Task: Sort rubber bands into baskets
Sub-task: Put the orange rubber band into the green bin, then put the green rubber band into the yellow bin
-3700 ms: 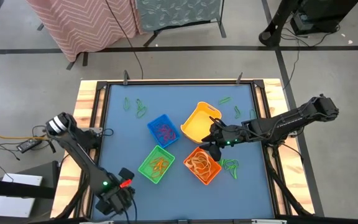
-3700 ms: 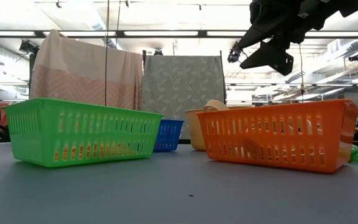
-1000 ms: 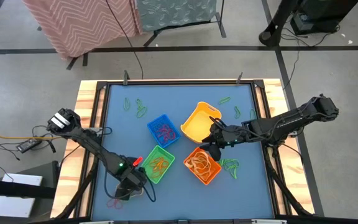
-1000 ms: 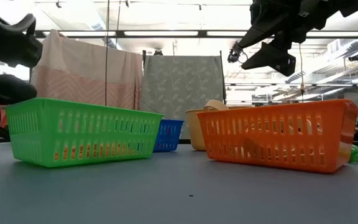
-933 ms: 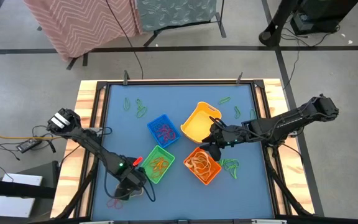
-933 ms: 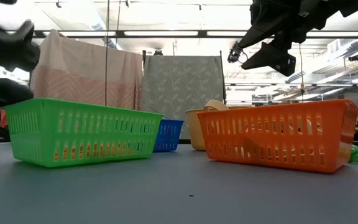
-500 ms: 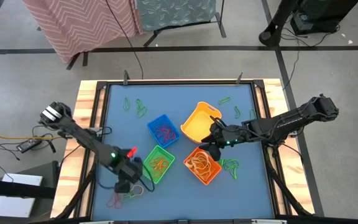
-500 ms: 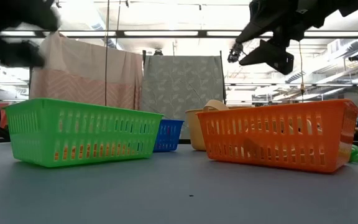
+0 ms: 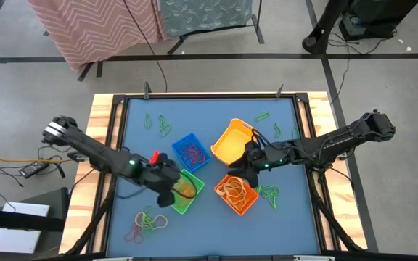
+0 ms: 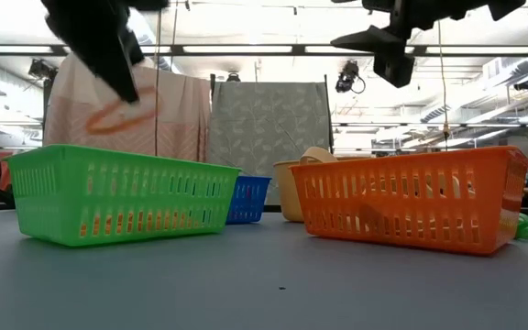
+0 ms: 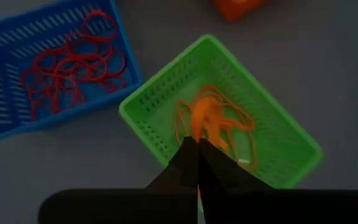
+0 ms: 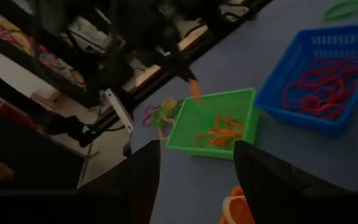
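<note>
My left gripper (image 9: pixel 167 192) is shut on an orange rubber band (image 10: pixel 117 117) above the near-left corner of the green basket (image 9: pixel 198 190), which holds orange bands (image 11: pixel 229 127). The blue basket (image 9: pixel 177 147) holds red bands; the yellow basket (image 9: pixel 225 138) and the orange basket (image 9: pixel 251 203) stand to its right. My right gripper (image 9: pixel 248 162) is open and empty, raised between the yellow and orange baskets. A pile of mixed bands (image 9: pixel 145 225) lies on the mat at the near left. My left gripper pinches the orange band's upper end (image 11: pixel 197 140) between its two shut fingertips, which come from above and point down. The band hangs as a slack loop (image 10: pixel 117 117) below the fingers, clear of the green basket's rim.
Loose green bands lie beside the orange basket (image 9: pixel 268 192), at the far left (image 9: pixel 160 125) and at the far right (image 9: pixel 264 116). The mat has a raised black frame (image 9: pixel 100 116). Cloth-draped racks stand beyond the far edge.
My left gripper has risen from the pile of bands at the near left and gone toward the far right, to above the green basket's corner, with the orange band hanging below it. My right gripper has risen a little.
</note>
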{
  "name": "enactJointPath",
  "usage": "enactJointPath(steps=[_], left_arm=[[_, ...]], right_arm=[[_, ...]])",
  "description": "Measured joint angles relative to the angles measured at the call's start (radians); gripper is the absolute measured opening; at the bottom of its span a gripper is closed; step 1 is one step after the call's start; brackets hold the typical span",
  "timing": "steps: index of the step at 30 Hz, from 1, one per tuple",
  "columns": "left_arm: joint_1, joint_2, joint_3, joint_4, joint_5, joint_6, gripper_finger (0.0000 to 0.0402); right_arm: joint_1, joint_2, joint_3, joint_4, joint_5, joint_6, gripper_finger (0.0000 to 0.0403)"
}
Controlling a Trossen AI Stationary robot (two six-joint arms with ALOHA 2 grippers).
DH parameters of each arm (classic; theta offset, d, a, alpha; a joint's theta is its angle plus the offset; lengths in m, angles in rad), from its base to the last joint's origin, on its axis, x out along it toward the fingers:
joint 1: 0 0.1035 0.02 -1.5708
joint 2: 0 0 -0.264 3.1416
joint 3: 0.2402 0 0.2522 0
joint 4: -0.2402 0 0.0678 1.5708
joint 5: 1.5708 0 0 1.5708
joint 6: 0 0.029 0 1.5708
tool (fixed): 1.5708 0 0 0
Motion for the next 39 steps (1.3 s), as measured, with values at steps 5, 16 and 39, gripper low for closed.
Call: enactJointPath(steps=[5,16,39], left_arm=[[0.009,0.145,-0.001,0.102,0.044,0.004,0.0010],[0.053,0.171,0.052,0.149,0.054,0.008,0.0137],[0.163,-0.370,-0.016,0.264,-0.224,0.009,0.0206]], right_arm=[[0.000,0.000,0.000,0.004,-0.025,0.038,0.0216],[0.000,0.000,0.000,0.053,-0.112,0.050,0.0216],[0.176,-0.118,0.159,-0.852,-0.209,0.163,0.0179]])
